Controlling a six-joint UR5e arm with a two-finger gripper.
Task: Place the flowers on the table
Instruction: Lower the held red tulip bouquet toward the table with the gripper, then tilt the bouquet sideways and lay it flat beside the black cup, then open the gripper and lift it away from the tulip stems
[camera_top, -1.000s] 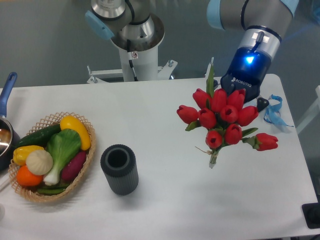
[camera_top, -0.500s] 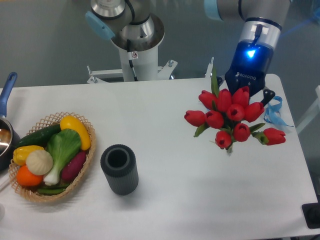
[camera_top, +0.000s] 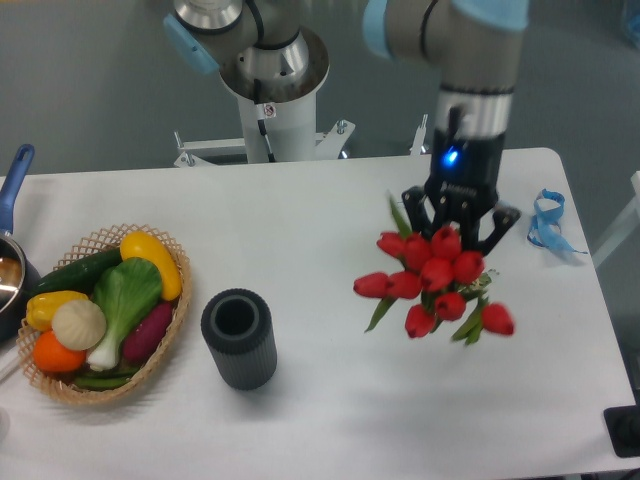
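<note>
The flowers (camera_top: 432, 280), a bunch of red tulips with green leaves, hang under my gripper (camera_top: 457, 225) over the right half of the white table (camera_top: 320, 220). The gripper points down at a slant and is shut on the bunch. Its black fingers (camera_top: 412, 203) show on either side above the blossoms. The fingertips and the stems are hidden by the tulip heads. The bunch hangs clear of the table. The dark ribbed cylinder (camera_top: 239, 338) stands upright and empty to the left of the flowers.
A wicker basket (camera_top: 166, 340) of toy vegetables sits at the left. A pot with a blue handle (camera_top: 14, 180) is at the left edge. A blue ribbon (camera_top: 547, 218) lies at the right edge. The arm's base (camera_top: 270, 90) stands behind the table.
The gripper has turned and moved lower with the flowers. The bunch now hangs beneath it instead of beside it.
</note>
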